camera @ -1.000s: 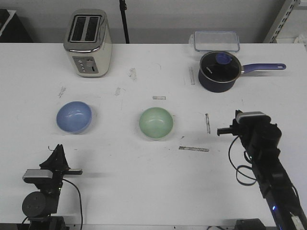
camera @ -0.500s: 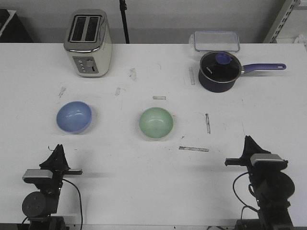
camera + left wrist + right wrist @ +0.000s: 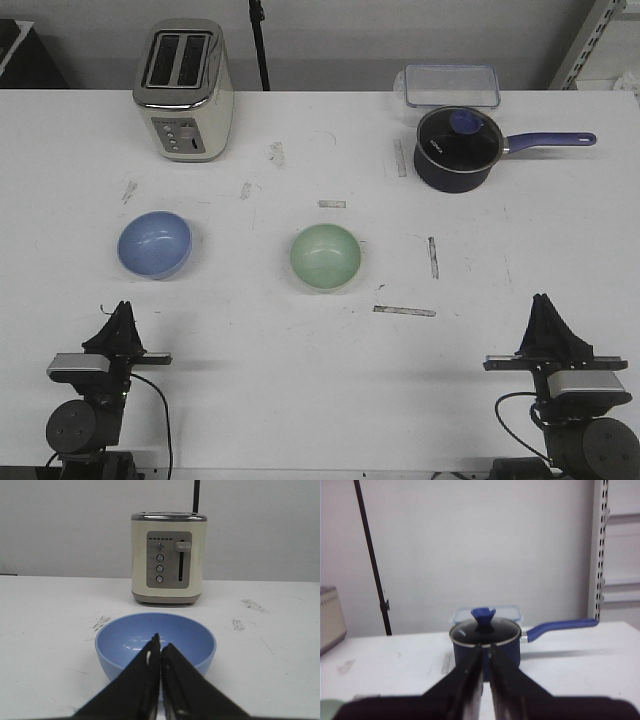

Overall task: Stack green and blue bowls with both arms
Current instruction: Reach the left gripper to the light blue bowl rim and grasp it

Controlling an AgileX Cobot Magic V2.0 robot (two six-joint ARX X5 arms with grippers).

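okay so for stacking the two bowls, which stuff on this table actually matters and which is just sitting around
For the job:
green bowl
blue bowl
left tool, shut, empty
right tool, shut, empty

Just lying about:
toaster
navy saucepan with lid
clear plastic container behind the saucepan

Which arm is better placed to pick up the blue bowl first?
The left gripper is probably better placed: the blue bowl sits directly ahead of its closed fingers. The right gripper faces the saucepan, and the green bowl is nearer to it.
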